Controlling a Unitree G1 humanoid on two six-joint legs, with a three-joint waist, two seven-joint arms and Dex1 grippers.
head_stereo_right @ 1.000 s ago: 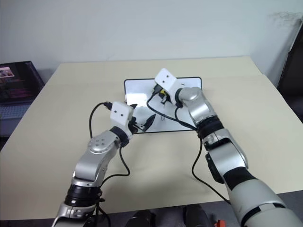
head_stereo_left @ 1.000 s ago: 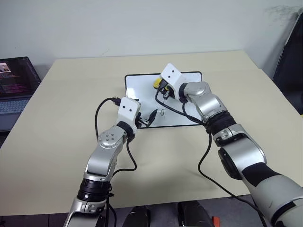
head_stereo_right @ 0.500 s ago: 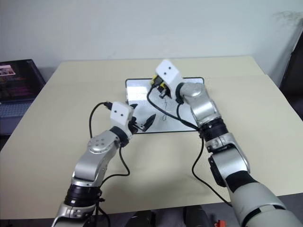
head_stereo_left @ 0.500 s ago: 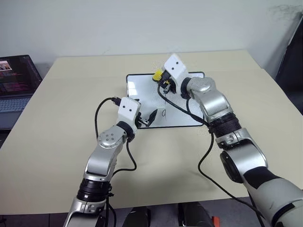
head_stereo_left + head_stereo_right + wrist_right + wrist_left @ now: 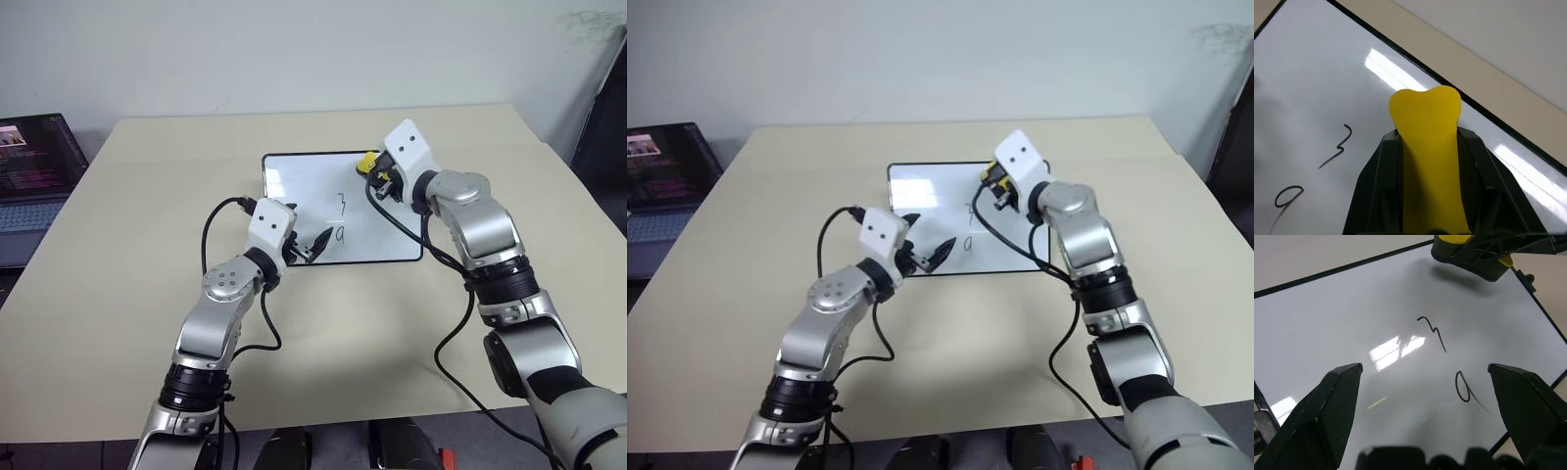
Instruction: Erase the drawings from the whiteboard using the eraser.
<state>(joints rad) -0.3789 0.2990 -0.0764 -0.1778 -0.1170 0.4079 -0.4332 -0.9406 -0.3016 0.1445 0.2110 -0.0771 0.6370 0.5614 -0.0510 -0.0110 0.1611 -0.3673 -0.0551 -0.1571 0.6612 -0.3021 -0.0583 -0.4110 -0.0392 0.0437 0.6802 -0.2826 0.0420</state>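
Gripping the eraser (image 5: 367, 162), the right gripper (image 5: 377, 174) hovers over the whiteboard's (image 5: 294, 181) far right part; the remaining drawings (image 5: 340, 219), a 3 above a 9, lie at its 7 o'clock. The left gripper (image 5: 310, 245), jaws apart, sits at the near edge.

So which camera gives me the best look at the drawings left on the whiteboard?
The left wrist view: the drawings, a 3 and a 9, sit large and unobstructed on the whiteboard. The right wrist view shows both beside the eraser. The eye views show them tiny.
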